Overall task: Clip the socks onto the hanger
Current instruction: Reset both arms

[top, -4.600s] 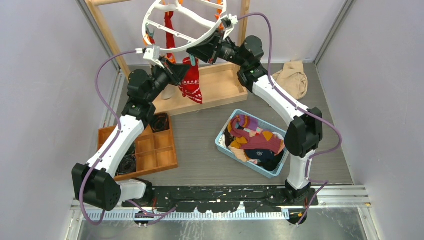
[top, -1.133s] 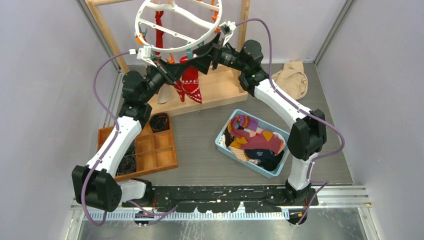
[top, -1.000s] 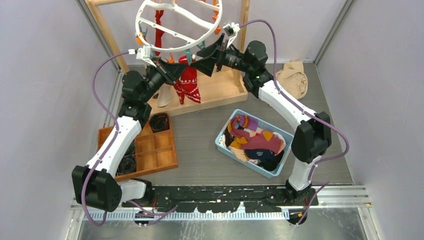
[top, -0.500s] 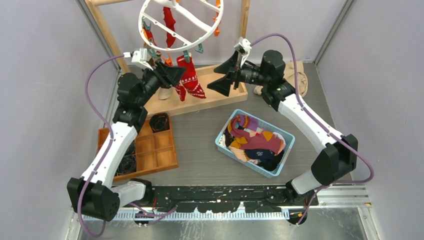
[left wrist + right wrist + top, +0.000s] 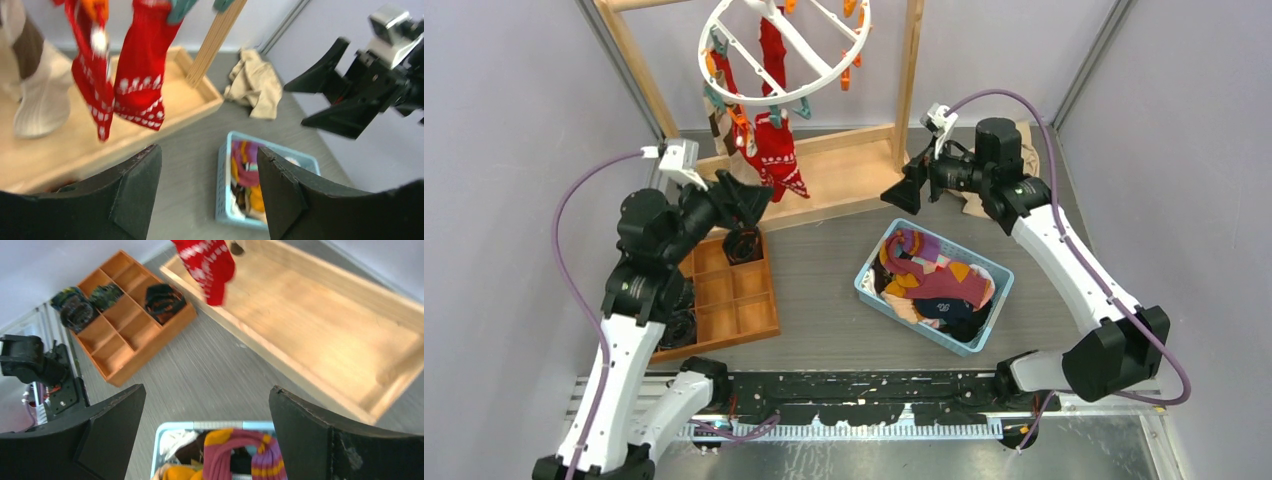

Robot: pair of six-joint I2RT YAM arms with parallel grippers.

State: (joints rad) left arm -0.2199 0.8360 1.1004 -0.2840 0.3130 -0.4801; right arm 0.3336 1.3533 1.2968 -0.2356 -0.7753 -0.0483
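- Top external view: the hanger (image 5: 819, 87), a white round plastic ring with curved crossbars, hangs tilted from the tall wooden frame (image 5: 911, 70). Small orange and teal clips sit along the ring.
- Red socks (image 5: 776, 165) of soft knit with white patterns hang from the clips, but here I cannot count them surely.
- Loose socks (image 5: 934, 280), purple, orange, maroon and dark, lie heaped in one light blue plastic basket (image 5: 869, 262) on the grey counter (image 5: 824, 320).
- Left hand (image 5: 742, 198) is raised, just beside the hanging socks. Right hand (image 5: 902, 190) is near the far corner of the basket. Both are apart from the ring, which only this view shows.
- Left wrist view: the two matte black wedge fingers (image 5: 130, 200) stand wide apart with nothing between them.
- Three hanging socks can be counted here: two red ones and one cream ribbed sock (image 5: 35, 95) with a brown band.
- One crumpled beige cloth (image 5: 255, 82) lies on the counter. In the top view the right arm nearly hides it.
- Right hand also shows here, its jaws wide and empty.
- Right wrist view: its fingers are wide apart too, and they hold nothing.
- An orange wooden tray (image 5: 125, 325) with square compartments holds three dark rolled bundles (image 5: 162, 301), each in its own compartment. In the top view the left arm covers part of this tray.
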